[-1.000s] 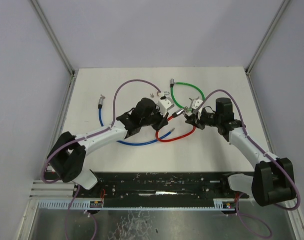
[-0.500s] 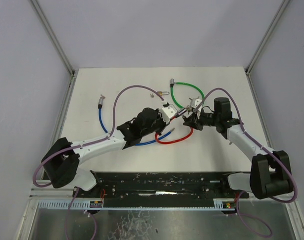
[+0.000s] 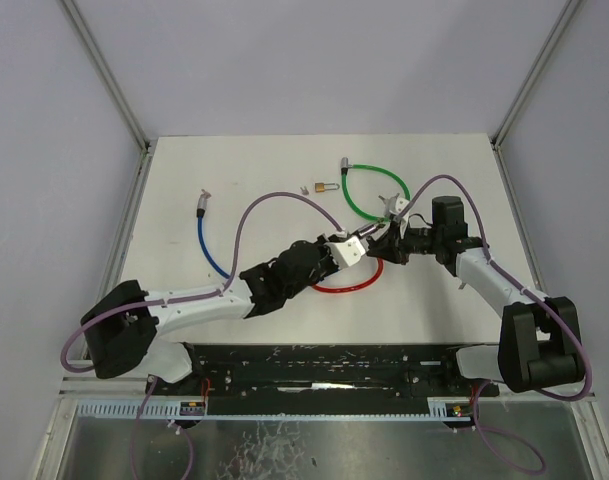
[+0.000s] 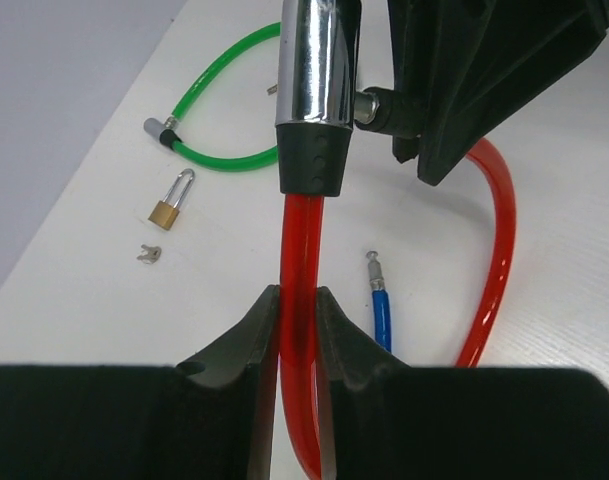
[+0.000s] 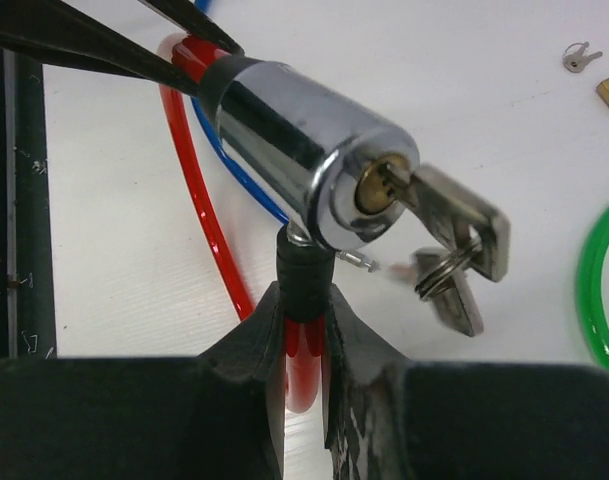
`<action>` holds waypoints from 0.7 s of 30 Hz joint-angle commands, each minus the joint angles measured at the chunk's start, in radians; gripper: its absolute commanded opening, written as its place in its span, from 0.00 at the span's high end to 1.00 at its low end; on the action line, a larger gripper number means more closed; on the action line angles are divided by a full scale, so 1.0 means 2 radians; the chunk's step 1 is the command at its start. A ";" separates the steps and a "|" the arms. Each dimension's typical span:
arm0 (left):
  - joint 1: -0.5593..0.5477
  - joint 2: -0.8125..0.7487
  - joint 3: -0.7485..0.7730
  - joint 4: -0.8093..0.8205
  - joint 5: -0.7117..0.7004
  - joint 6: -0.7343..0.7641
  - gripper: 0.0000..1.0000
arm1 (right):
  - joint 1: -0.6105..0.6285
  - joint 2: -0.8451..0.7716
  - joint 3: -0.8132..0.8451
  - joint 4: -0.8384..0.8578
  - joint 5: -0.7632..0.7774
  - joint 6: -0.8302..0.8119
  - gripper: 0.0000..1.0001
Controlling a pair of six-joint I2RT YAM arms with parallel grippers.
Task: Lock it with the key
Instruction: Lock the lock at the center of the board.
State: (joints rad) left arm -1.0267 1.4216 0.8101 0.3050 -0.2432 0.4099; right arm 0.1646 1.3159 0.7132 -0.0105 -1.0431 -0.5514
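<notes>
**Key (image 5: 454, 215) seated in the lock cylinder (image 5: 294, 130), cable gripped on both sides**

The left tool (image 4: 297, 300) is clenched on the red cable (image 4: 296, 235) just behind the chrome lock cylinder. The right tool (image 5: 304, 300) pinches the cable's black-sleeved end right where it meets the cylinder's side. The key sits in the keyhole on the cylinder's face, with a second key (image 5: 462, 300) dangling from it. The cylinder is held above the tabletop (image 4: 84, 290). Beyond the cylinder lie a blue cable (image 4: 381, 320), a green cable lock (image 4: 227, 162), a brass padlock (image 4: 166, 208) and a small key (image 4: 149, 254).
</notes>
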 commanded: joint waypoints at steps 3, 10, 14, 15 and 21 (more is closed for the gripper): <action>-0.013 0.008 0.008 -0.014 -0.047 0.050 1.00 | -0.009 -0.015 -0.017 0.009 -0.045 0.018 1.00; -0.011 0.021 0.026 -0.059 0.002 0.023 1.00 | -0.014 -0.035 -0.058 0.101 -0.053 0.044 1.00; -0.012 0.029 0.041 -0.085 0.017 0.011 1.00 | -0.014 -0.038 -0.073 0.143 -0.041 0.063 1.00; -0.011 0.025 0.041 -0.083 0.017 0.009 1.00 | -0.014 -0.035 -0.069 0.137 -0.036 0.065 1.00; -0.015 0.005 0.022 -0.049 -0.010 0.027 1.00 | -0.014 -0.004 -0.025 0.059 -0.017 0.057 1.00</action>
State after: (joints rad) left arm -1.0443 1.4559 0.8738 0.2100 -0.2554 0.4492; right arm 0.1326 1.2728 0.6010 0.1684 -1.0912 -0.4576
